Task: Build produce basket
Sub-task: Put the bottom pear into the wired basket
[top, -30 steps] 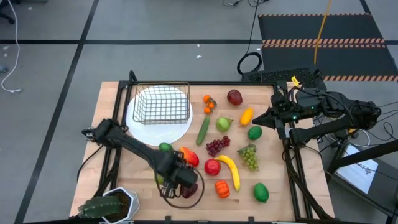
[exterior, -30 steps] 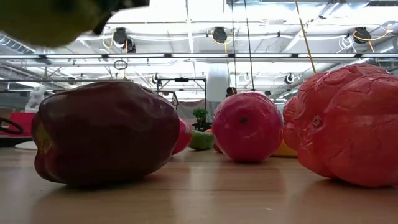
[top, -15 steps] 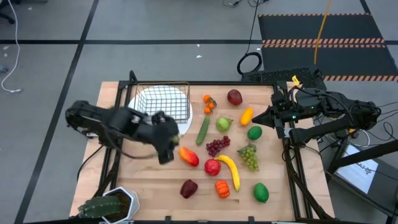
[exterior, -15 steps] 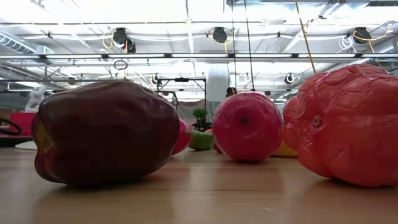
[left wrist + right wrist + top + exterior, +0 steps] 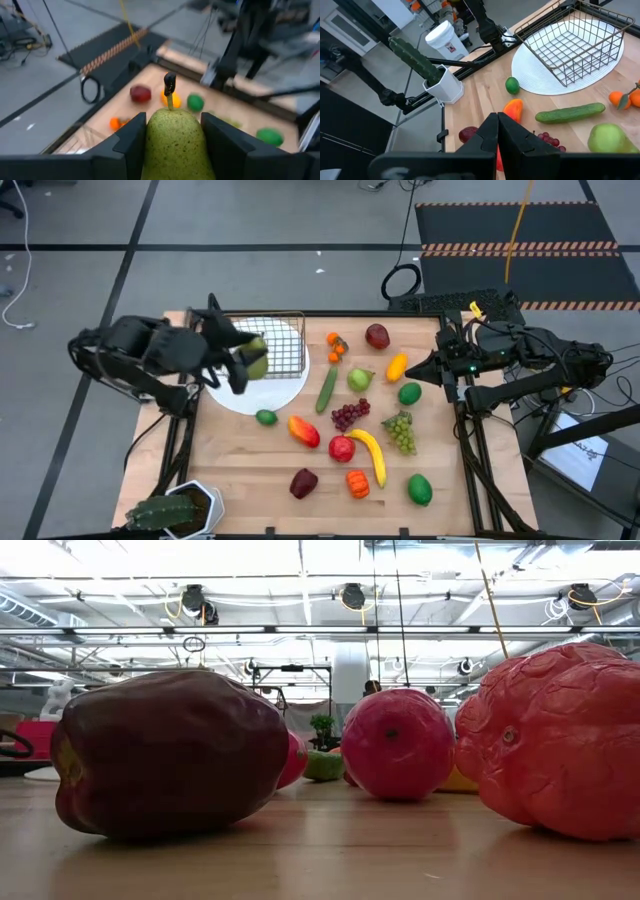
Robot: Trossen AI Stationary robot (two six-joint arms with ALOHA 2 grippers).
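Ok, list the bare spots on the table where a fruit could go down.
Free: the wood strip between the plate and the plant, left of the lime and dark pepper; also the basket itself looks bare inside. Crowded: the table's middle and right, from the cucumber past the grapes and banana.

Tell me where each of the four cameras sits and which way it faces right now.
High view: overhead, down at an angle; both arms, left end effector carrying the pear by the basket.
Low view: tabletop height, level across; dark red pepper up close, no arm.
Left wrist: past its fingers, gripping the pear.
Right wrist: past the shut right end effector, towards the basket and cucumber.
Shared: the basket and cucumber appear in the high and right wrist views.
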